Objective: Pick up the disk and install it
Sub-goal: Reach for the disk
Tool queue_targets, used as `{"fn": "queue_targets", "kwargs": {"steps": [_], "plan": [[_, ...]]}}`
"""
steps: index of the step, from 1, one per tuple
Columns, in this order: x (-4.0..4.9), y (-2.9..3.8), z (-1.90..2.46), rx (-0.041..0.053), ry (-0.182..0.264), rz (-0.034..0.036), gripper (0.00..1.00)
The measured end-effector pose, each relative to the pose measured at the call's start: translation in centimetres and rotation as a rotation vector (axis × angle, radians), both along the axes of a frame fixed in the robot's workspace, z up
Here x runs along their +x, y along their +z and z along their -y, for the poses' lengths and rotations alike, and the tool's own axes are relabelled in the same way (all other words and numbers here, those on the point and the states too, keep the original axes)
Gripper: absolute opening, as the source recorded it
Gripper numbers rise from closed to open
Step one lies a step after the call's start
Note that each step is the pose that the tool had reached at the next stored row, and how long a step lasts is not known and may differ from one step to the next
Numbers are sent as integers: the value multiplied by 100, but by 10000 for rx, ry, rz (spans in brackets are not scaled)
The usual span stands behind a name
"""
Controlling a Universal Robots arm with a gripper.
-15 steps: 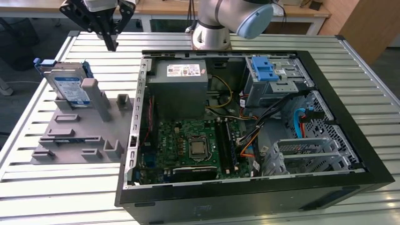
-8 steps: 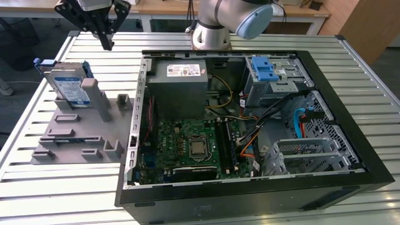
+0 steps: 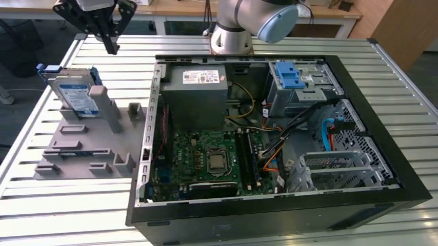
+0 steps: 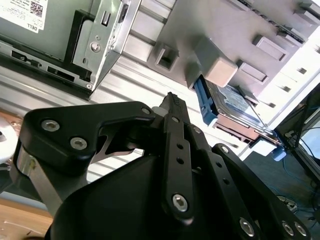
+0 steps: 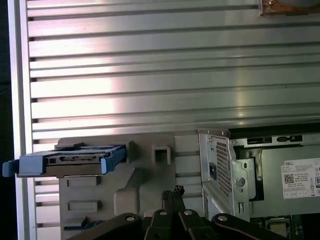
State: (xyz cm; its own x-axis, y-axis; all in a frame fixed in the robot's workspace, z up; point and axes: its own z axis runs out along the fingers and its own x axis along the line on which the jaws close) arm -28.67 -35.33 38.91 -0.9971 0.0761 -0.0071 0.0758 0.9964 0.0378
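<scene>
The disk, a flat silver-grey slab with a white-and-blue label and blue plastic rails, stands on edge in a matte grey moulded holder. The holder sits on the ribbed aluminium counter, at the exterior view's left of the open black computer case. The black, bolted end effector hangs above the counter on the disk's far side, fingers pressed together on nothing. Inside the case are a grey power-supply box with a white printed sticker, a green circuit board and a blue ridged latch.

Gripper aloft, fingers together
</scene>
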Motion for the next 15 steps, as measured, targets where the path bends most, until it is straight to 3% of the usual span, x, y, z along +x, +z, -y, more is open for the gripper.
{"fn": "queue_targets", "kwargs": {"steps": [10, 15], "plan": [[-132, -2, -17, 0, 0, 0, 11], [-137, -1, -17, 0, 1, 0, 11]]}}
